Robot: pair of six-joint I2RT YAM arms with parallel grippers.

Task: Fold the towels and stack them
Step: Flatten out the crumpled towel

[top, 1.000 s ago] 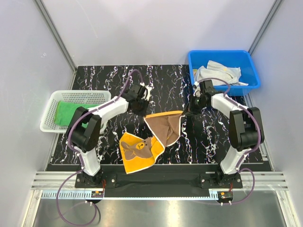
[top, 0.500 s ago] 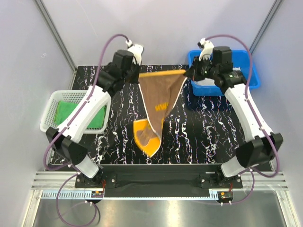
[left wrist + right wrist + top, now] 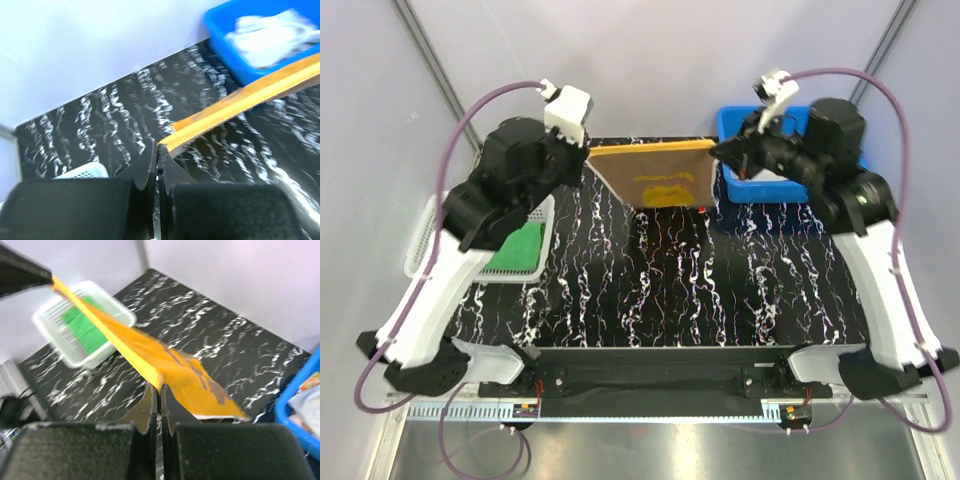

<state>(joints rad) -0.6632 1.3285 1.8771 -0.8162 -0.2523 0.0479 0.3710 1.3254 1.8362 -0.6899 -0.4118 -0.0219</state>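
The orange-yellow towel with the brown bear (image 3: pixel 655 176) hangs stretched in the air above the far side of the table. My left gripper (image 3: pixel 588 153) is shut on its left top corner and my right gripper (image 3: pixel 713 148) is shut on its right top corner. In the left wrist view the towel's edge (image 3: pixel 240 105) runs up and right from the left gripper (image 3: pixel 159 148). Seen from the right wrist, the orange-yellow towel (image 3: pixel 175 370) spreads away from the right gripper (image 3: pixel 160 388). A green towel (image 3: pixel 518 247) lies in the white basket (image 3: pixel 420 250). Pale towels (image 3: pixel 270 37) sit in the blue bin (image 3: pixel 735 180).
The black marbled table (image 3: pixel 700 290) lies under the raised arms. The white basket (image 3: pixel 82 325) stands at the left edge and the blue bin (image 3: pixel 235 55) at the far right corner. Grey walls close the back and sides.
Both arms have lifted high and pulled apart. The orange-yellow towel went from lying crumpled on the table to hanging taut between the two grippers.
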